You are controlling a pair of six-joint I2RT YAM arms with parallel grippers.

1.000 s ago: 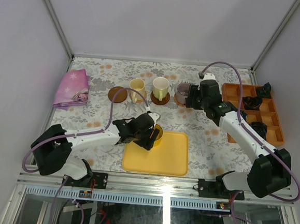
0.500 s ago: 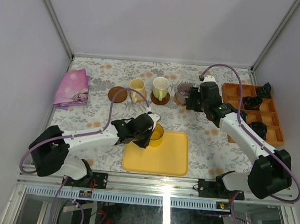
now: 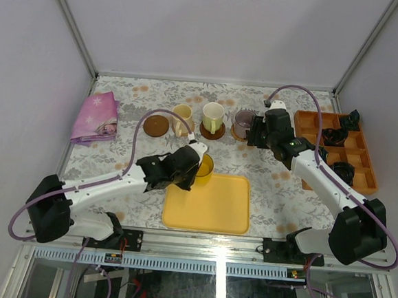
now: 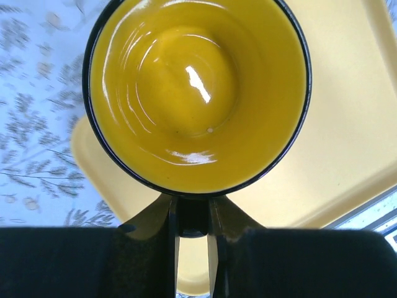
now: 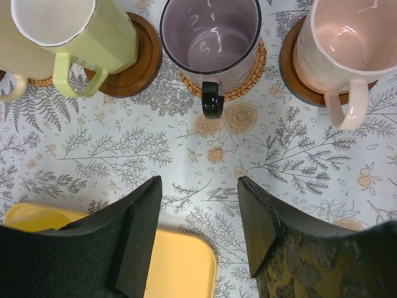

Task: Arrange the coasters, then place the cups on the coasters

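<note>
My left claw (image 4: 192,214) pinches the glossy yellow ceramic mug (image 4: 198,93) by its dark handle; in the top view the mug is mid-frame, at the upper left corner of the rectangular yellow plastic tray (image 4: 347,155). My right claw (image 5: 200,198) hangs spread over the floral worktop (image 5: 310,155), just below the purple-grey mug (image 5: 211,37) on its woven round coaster (image 5: 251,77).

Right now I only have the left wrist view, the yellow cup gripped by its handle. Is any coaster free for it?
Observer: Yes, one dark brown coaster sits bare, left of the cream cup.
Operator: Is the right arm in my way?
Observer: No, the right gripper hangs open before the purple cup, further right along the row.
Operator: And the pink cup?
Observer: It stands on a second dark coaster, right of the purple one.
</note>
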